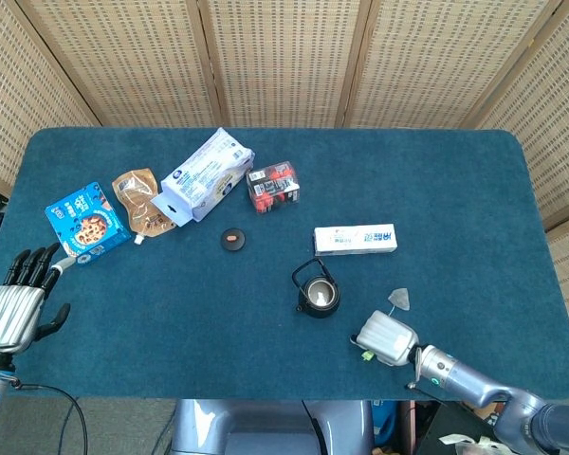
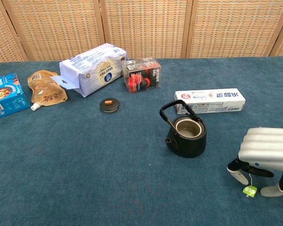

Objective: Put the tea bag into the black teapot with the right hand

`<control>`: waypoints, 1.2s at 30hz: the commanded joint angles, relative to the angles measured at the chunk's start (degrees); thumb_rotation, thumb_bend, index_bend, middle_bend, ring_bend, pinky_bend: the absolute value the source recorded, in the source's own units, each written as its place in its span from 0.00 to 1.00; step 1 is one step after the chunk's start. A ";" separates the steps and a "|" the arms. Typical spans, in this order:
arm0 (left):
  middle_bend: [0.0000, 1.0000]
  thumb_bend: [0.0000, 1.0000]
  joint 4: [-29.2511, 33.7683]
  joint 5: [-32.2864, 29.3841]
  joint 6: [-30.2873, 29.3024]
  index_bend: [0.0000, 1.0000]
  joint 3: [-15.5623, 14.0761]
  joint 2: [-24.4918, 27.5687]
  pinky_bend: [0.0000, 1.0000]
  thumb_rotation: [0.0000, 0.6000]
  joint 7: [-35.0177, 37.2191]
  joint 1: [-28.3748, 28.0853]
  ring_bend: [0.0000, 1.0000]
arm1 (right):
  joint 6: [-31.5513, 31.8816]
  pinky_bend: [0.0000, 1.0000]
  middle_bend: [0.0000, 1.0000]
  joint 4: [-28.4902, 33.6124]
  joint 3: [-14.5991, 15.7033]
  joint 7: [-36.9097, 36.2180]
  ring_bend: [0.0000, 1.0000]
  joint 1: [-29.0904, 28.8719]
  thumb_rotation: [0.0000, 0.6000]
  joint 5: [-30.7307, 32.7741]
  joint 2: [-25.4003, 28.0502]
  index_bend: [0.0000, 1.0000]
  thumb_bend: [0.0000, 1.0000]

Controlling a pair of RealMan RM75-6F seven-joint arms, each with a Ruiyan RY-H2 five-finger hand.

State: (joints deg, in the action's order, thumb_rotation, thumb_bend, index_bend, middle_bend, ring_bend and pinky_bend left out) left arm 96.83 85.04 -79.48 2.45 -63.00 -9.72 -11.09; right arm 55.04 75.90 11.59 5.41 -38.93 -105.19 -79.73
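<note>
Blue-carpeted table [image 1: 455,190] before woven wicker screens [image 1: 284,57]

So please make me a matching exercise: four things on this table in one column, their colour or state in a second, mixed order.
Things:
1. teapot
2. small round lid
3. cookie box
4. tea bag tag

Descriptions:
A. blue, at the left edge
B. black, open on top
C. green, under the right hand
D. dark, orange knob

Pairs: 1-B, 2-D, 3-A, 4-C

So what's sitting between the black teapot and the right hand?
Nothing: in the chest view only bare blue tablecloth separates the black teapot from the right hand.
</note>
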 commanded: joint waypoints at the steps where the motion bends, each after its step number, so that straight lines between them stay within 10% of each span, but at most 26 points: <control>1: 0.00 0.41 -0.02 0.05 0.01 0.15 -0.03 0.02 0.00 1.00 0.05 -0.02 0.00 | 0.05 0.97 0.87 0.14 0.07 0.20 0.84 0.11 1.00 0.05 -0.09 0.56 0.39; 36: 0.00 0.41 0.14 -0.75 1.16 0.15 -0.45 0.52 0.00 1.00 0.36 -0.20 0.00 | -0.14 0.99 0.88 1.14 0.09 0.75 0.85 0.32 1.00 0.78 -1.20 0.65 0.47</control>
State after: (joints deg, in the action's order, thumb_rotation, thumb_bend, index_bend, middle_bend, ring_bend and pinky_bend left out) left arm 96.96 84.30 -78.34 2.02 -62.49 -9.36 -11.27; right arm 54.90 77.04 11.68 6.16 -38.61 -104.41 -80.93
